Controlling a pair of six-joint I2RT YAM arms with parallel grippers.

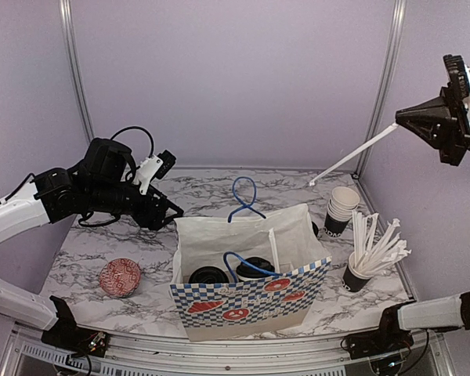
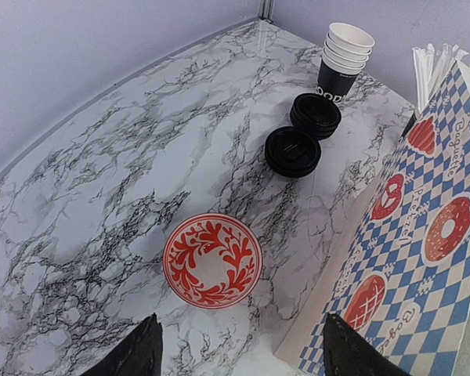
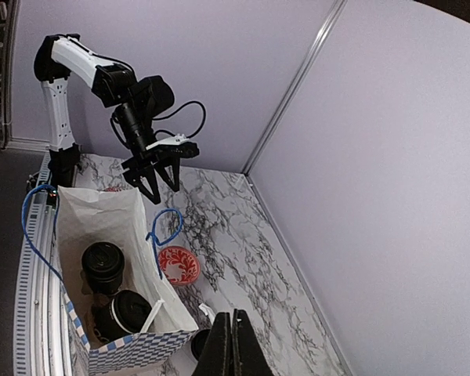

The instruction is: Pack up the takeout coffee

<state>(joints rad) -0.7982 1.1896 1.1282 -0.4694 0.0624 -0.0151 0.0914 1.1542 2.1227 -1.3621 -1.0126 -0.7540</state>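
Checkered bag [image 1: 251,305] at near edge of worktop [image 1: 211,188] held two lidded cups [image 1: 207,275]. Left tool [image 2: 241,350] hung wide open, empty. Right tool [image 3: 232,345] was closed tight on white straw [image 1: 352,155].

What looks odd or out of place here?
The right claw is shut on one white straw, held slanting high in the air. A second straw leans inside the paper bag beside the lidded cups.
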